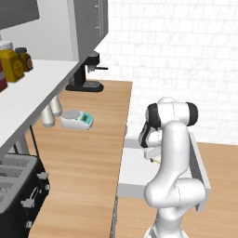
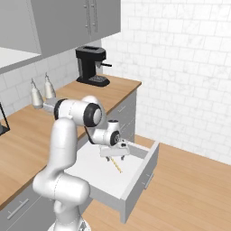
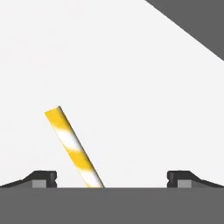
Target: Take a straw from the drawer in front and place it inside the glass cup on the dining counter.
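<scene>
Drawer (image 2: 135, 178) pulled fully out at lower centre of the right base view, giving open access from above; straw (image 2: 117, 165) lying flat on its pale floor, mid-frame, just below the claw (image 2: 113, 157); claw lowered into the drawer, pointing down, fingers spread wide and pinching nothing; in the hand view, yellow-and-white straw (image 3: 74, 148) slanting from left of centre down to the bottom edge, between the two fingertips (image 3: 43, 177) but nearer the left one; probably lined up for closing on it.
</scene>
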